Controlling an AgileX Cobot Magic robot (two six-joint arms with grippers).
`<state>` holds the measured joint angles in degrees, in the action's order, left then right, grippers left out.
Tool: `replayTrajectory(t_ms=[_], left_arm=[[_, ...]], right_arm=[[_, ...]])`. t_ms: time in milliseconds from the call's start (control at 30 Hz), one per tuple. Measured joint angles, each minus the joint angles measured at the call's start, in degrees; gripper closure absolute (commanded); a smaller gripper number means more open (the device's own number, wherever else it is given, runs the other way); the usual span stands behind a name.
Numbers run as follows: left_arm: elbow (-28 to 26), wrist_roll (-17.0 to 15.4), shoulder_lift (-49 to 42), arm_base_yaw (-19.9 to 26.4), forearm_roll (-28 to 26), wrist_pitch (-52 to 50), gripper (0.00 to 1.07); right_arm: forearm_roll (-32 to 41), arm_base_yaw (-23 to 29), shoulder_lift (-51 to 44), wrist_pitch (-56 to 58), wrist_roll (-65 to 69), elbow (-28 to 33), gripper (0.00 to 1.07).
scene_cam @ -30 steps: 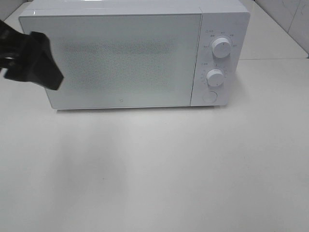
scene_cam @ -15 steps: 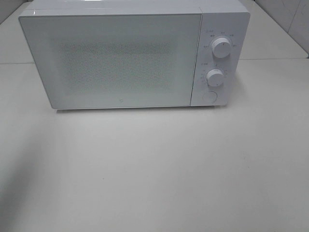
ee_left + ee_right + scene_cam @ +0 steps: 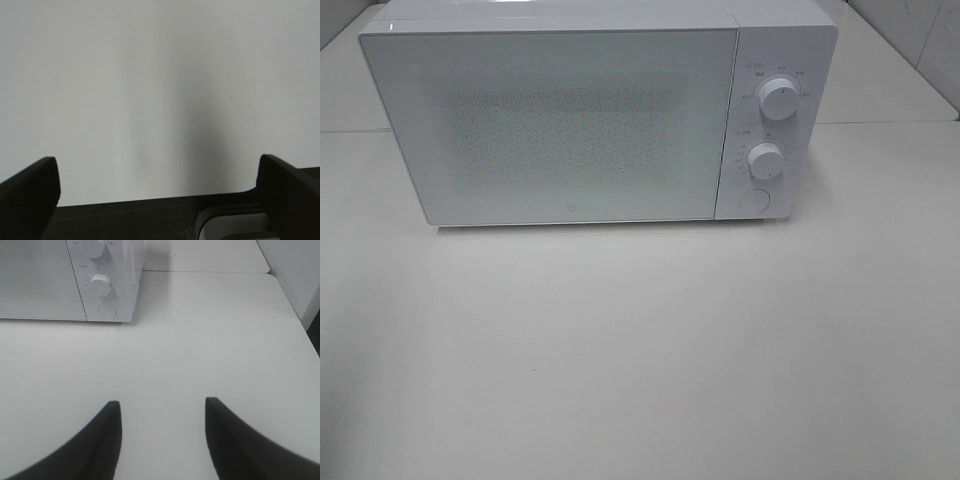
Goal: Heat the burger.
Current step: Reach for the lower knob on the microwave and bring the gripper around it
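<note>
The burger is out of view in every frame. A white microwave [image 3: 570,120] stands at the back of the white table [image 3: 640,350] with its door shut; it also shows in the right wrist view [image 3: 60,285]. Neither arm shows in the exterior view. My left gripper [image 3: 156,165] is open wide and empty over a plain white surface. My right gripper [image 3: 162,405] is open and empty above the table, in front and to the right of the microwave.
The microwave's panel carries an upper knob [image 3: 779,98], a lower knob [image 3: 766,160] and a round button [image 3: 753,200]. A white wall [image 3: 300,275] rises beside the table's right edge.
One second ago my left arm stood in front of the microwave's left edge in the exterior view. It has since drawn out of that view. The microwave has not changed.
</note>
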<state>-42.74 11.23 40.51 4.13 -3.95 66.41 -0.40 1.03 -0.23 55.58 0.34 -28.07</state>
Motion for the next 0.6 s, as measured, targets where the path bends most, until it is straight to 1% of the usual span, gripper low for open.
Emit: replayTrajectory(t_ms=[67,100,167,200,267,300,367,467,500,567,600], left_arm=[[2.1,0.0,-4.7,0.0,-0.3,0.1,0.06],[2.1,0.0,-4.7,0.0,-0.3,0.1,0.06],[3.9,0.0,-8.9,0.0,-0.4,0.0,0.06],[3.9,0.0,-8.9,0.0,-0.4,0.0,0.06],[5.8,0.0,-13.2,0.1,-0.5,-1.1,0.06],[5.8,0.0,-13.2,0.1,-0.5,-1.1,0.06],[8.5,-1.3,-18.4,0.1,-1.0,-4.5,0.06],[9.3,-1.5,-19.5,0.1,-1.0,-5.1,0.06],[10.8,-1.6,-21.6,0.1,-1.0,-5.8,0.06],[11.3,-1.7,-22.5,0.1,-0.9,-5.8,0.06],[12.5,-1.7,-24.7,0.1,-0.6,-5.8,0.06]], right_arm=[[0.0,0.0,0.0,0.0,0.0,0.0,0.54],[0.0,0.0,0.0,0.0,0.0,0.0,0.54],[0.0,0.0,0.0,0.0,0.0,0.0,0.54],[0.0,0.0,0.0,0.0,0.0,0.0,0.54],[0.0,0.0,0.0,0.0,0.0,0.0,0.54],[0.0,0.0,0.0,0.0,0.0,0.0,0.54],[0.0,0.0,0.0,0.0,0.0,0.0,0.54],[0.0,0.0,0.0,0.0,0.0,0.0,0.54],[0.0,0.0,0.0,0.0,0.0,0.0,0.54],[0.0,0.0,0.0,0.0,0.0,0.0,0.54],[0.0,0.0,0.0,0.0,0.0,0.0,0.54]])
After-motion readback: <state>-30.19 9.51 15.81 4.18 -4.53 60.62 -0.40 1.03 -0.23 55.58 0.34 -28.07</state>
